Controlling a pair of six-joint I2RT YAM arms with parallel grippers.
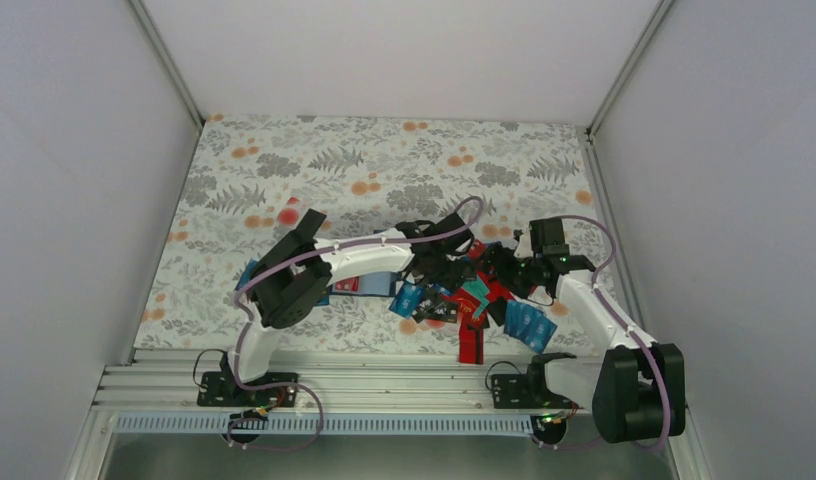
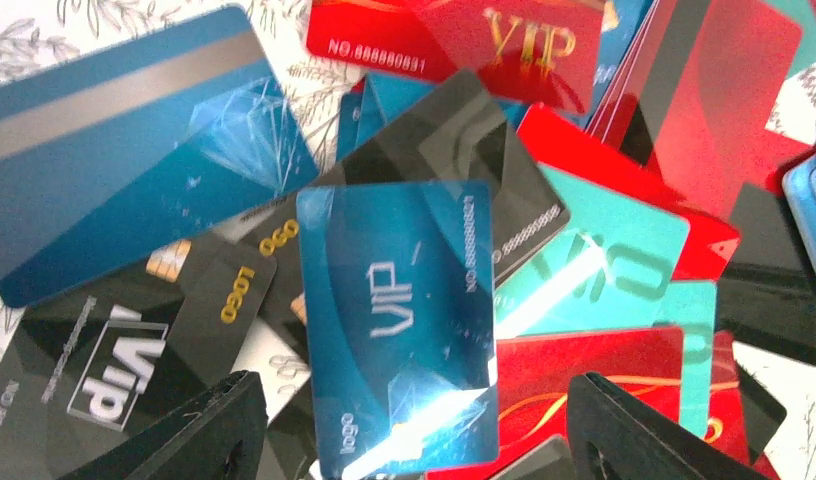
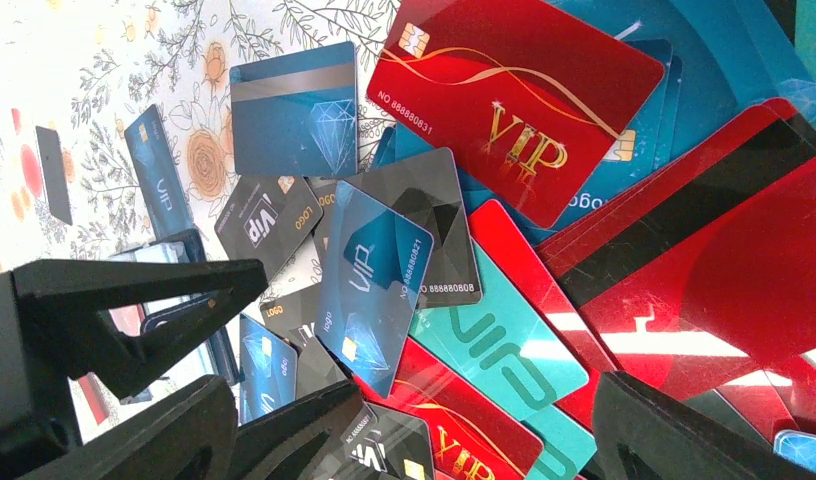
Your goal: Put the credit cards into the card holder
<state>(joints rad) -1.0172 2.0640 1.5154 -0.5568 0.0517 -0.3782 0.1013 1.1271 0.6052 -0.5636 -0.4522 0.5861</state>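
Observation:
The credit cards lie in a loose overlapping heap of blue, red, black and teal. My left gripper hangs open low over the heap. A blue VIP card lies between its fingers, and neither finger touches it. In the right wrist view that blue VIP card rests tilted on the pile. My right gripper is open just above red and teal cards, with nothing in it. The dark blue card holder lies left of the heap, mostly hidden under my left arm.
The flower-patterned table cloth stretches to the back and left. White walls close in both sides. The two grippers hang close together over the heap. One red card lies near the front rail.

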